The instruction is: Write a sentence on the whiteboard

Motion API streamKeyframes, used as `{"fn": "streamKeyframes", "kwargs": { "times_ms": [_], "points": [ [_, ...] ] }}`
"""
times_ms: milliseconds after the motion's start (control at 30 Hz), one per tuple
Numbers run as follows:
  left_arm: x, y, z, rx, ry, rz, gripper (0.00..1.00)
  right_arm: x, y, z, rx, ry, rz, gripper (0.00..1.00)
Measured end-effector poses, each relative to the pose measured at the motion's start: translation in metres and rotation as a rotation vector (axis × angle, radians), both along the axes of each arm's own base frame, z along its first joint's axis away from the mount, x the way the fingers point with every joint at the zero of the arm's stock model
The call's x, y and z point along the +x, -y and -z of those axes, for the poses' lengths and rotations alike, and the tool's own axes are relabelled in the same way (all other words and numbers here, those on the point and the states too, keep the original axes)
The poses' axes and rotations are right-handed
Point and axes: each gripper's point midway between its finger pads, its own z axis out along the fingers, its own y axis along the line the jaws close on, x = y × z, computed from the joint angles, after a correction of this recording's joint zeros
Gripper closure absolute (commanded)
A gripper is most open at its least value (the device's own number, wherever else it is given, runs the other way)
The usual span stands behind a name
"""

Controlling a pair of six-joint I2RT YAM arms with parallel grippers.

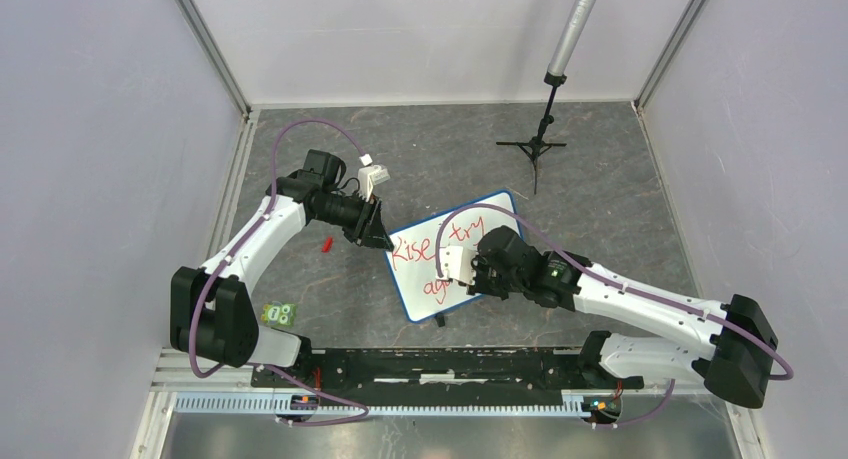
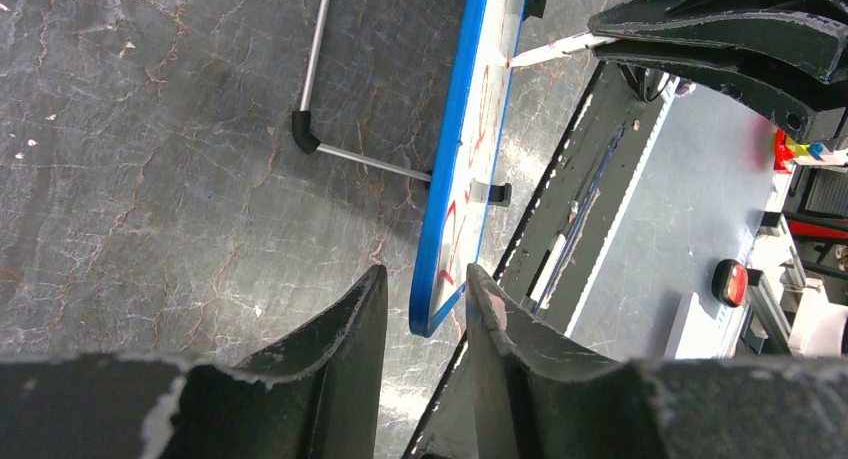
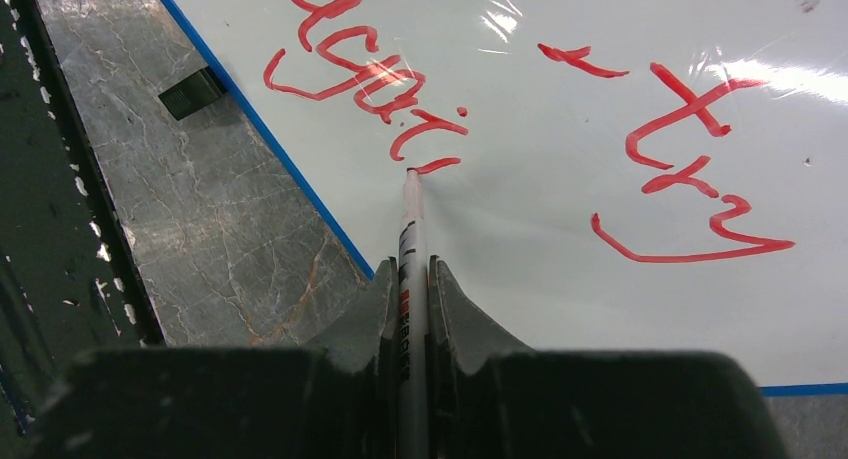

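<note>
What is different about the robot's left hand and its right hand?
The left gripper has fingers apart, straddling a blue corner of the whiteboard; the right gripper is shut on a marker. The left gripper sits at the board's edge; the right gripper is over its face, marker tip at the red sentence. Both are black, two-fingered and at the same board.

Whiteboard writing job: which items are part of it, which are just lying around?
In use: small white whiteboard with blue rim; red handwritten sentence on it; white marker pen; right gripper shut on that pen; left gripper around the board's corner.
Lying about: black tripod stand with grey pole; small green card; small red piece.
</note>
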Motion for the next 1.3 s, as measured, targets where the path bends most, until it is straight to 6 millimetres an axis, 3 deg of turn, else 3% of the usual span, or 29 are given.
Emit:
{"fn": "streamKeyframes", "kwargs": {
  "times_ms": [667,1067,1300],
  "points": [
    [0.0,0.0,0.0,0.0,-0.001,0.0,0.59,0.014,0.001,-0.014,0.022,0.032,0.046,1.0],
    [0.0,0.0,0.001,0.001,-0.005,0.0,0.59,0.026,0.012,-0.019,0.018,0.063,0.092,1.0],
    [0.0,0.0,0.002,0.002,-0.008,0.0,0.59,0.021,0.016,-0.011,0.011,0.05,0.086,1.0]
  ]
}}
